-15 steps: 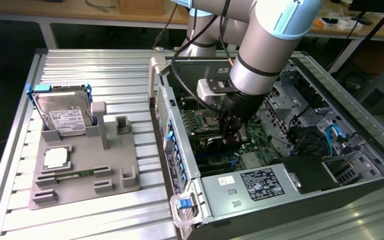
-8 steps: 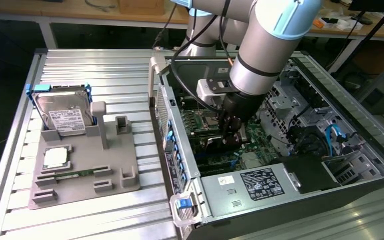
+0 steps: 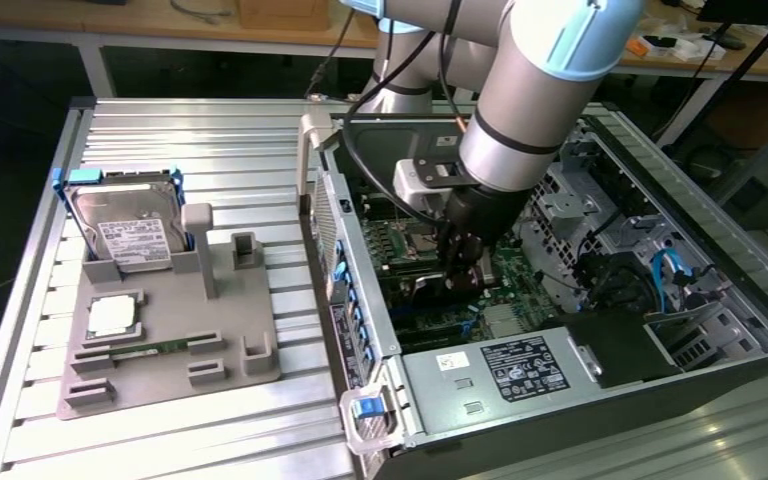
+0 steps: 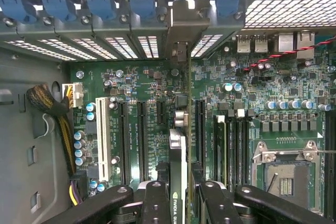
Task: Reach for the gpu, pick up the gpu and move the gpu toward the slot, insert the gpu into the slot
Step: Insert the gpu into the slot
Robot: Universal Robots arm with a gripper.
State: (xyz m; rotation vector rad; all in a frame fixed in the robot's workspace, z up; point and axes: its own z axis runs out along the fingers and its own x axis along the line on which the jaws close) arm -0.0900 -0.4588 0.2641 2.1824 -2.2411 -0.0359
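Observation:
My gripper (image 4: 178,195) is shut on the gpu (image 4: 178,153), a thin dark card seen edge-on between the two black fingers (image 4: 156,203). The card stands upright over the green motherboard (image 4: 262,103), with its silver bracket (image 4: 181,30) against the case's rear wall. It runs parallel to the long dark expansion connectors (image 4: 142,135) on either side. The slot under its lower edge is hidden by the card, and I cannot tell whether the card sits in it. In the exterior view the gripper (image 3: 468,275) reaches down into the open computer case (image 3: 678,200), and the gpu (image 3: 431,285) shows beside it.
Around the card are a white connector (image 4: 102,137), black memory slots (image 4: 231,150), the silver processor socket (image 4: 286,174) and a yellow-black cable bundle (image 4: 58,114). Outside the case, a hard drive (image 3: 124,235) stands in a grey fixture (image 3: 171,350) on the slatted table.

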